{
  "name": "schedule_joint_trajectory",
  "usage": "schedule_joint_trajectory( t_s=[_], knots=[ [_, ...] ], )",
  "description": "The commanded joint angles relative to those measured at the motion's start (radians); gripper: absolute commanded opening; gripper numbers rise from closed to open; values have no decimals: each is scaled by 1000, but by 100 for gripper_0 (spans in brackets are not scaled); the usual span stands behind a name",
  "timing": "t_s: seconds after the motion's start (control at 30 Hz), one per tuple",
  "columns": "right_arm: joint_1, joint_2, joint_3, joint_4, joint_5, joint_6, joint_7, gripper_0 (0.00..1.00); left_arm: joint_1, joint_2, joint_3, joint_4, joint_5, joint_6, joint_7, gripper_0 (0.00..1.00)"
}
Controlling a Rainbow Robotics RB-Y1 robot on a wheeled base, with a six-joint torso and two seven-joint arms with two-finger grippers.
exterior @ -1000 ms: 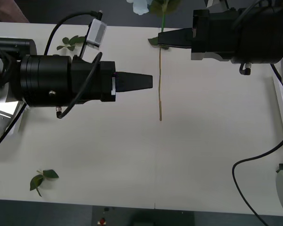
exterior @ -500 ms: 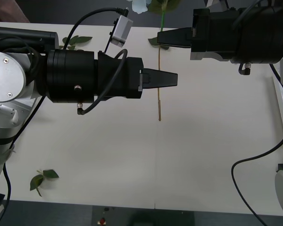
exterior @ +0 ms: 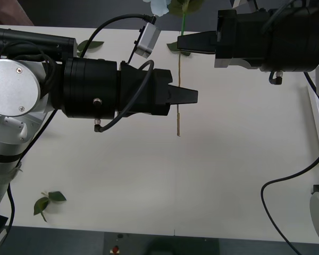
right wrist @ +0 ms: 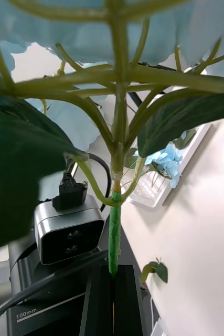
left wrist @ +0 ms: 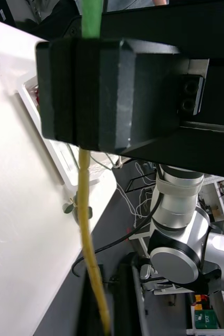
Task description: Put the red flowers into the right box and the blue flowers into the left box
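A blue flower hangs over the table's far middle, its pale head (exterior: 159,5) at the far edge and its long stem (exterior: 178,119) pointing toward me. My right gripper (exterior: 182,42) is shut on the green upper stem (right wrist: 113,236), just under the head (right wrist: 91,26). My left gripper (exterior: 189,96) reaches across from the left and is open around the yellowish lower stem (left wrist: 88,220). The left box (right wrist: 161,197) holds another blue flower (right wrist: 167,160). The right box (left wrist: 49,142) has a bit of red (left wrist: 35,94) at its rim; its edge (exterior: 315,111) lies at the table's right side.
Loose green leaf sprigs lie at the near left (exterior: 48,202) and the far left (exterior: 87,45) of the white table (exterior: 228,175). Black cables trail from both arms.
My left arm has swept right from the table's left side to the hanging stem. The right arm and the flower have stayed still.
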Motion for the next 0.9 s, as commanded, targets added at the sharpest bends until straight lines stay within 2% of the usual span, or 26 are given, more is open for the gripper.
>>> schedule_joint_trajectory(
  t_s=[0.03,0.27,0.33,0.37,0.4,0.43,0.47,0.63,0.9],
  knots=[
    [-28,2,-7,-29,-8,0,-24,0,-41,6,6,-26,-1,-11,42,0],
    [-28,2,-7,-29,-8,0,-24,2,-45,8,8,-24,-10,-30,57,0],
    [-28,2,-7,-29,-8,0,-24,43,-45,9,8,-24,-20,-38,62,0],
    [-28,2,-7,-29,-8,0,-24,67,-45,8,8,-24,-24,-43,63,0],
    [-28,2,-7,-29,-8,0,-24,84,-47,9,8,-26,-26,-47,66,0],
    [-28,2,-7,-29,-8,0,-24,95,-47,9,9,-26,-27,-49,68,0],
    [-28,2,-7,-29,-8,0,-24,100,-47,11,15,-26,-27,-50,71,0],
    [-28,2,-7,-29,-8,0,-24,100,-47,37,35,-26,-21,-49,77,0],
    [-28,2,-7,-29,-8,0,-24,100,-27,181,81,-26,40,-41,77,0]
  ],
)
